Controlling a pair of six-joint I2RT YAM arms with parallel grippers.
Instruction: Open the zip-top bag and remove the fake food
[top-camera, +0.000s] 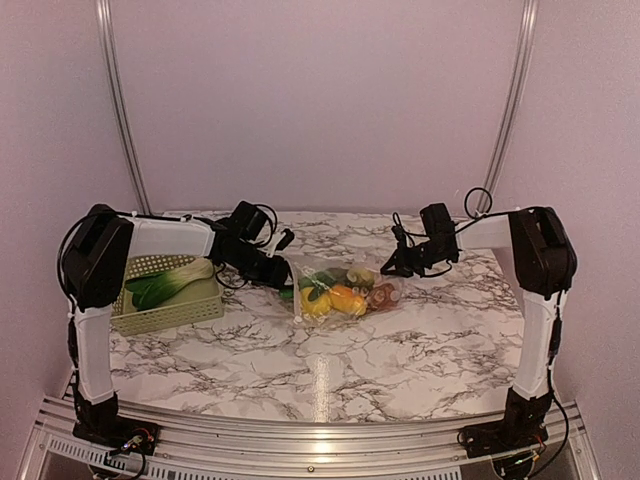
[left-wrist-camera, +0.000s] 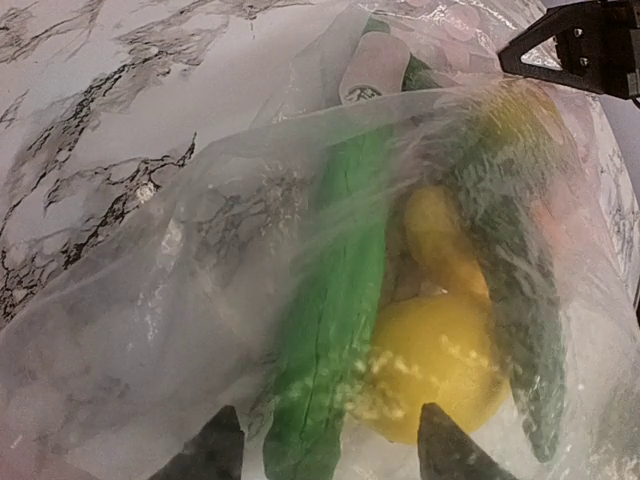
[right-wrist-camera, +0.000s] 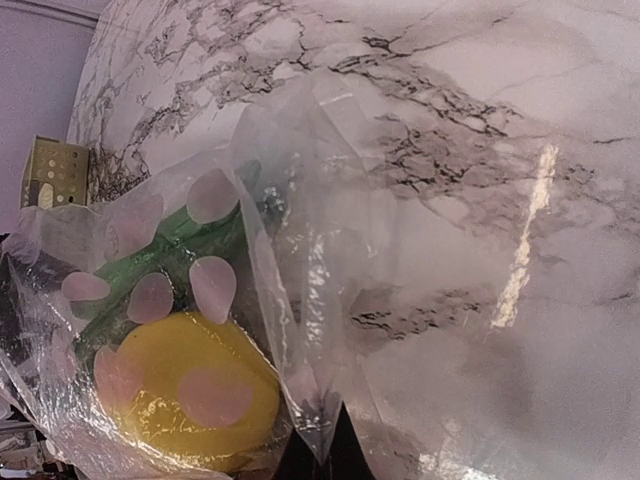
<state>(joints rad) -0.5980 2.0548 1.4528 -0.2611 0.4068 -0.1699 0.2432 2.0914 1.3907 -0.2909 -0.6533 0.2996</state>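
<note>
Lying crosswise on the tabletop (top-camera: 420, 345), the bag (top-camera: 342, 285) still enclosed the toy food (top-camera: 345, 299). Your left hand (top-camera: 280, 274), fingers spread wide, sat at the bag's left end. Your right hand (top-camera: 392, 268) met its right end, and I could not tell its grip.

The top external camera looks down from above and behind the arm bases toward the back wall, taking in the whole white marble-patterned table (top-camera: 400, 350). Both wrist cameras sit very close to the clear crinkly plastic zip-top bag (left-wrist-camera: 150, 300), facing it from opposite sides. All three views share the round yellow plastic toy (right-wrist-camera: 190, 390) inside it. The right wrist and top views also share the pale green perforated basket (right-wrist-camera: 55, 170).
</note>
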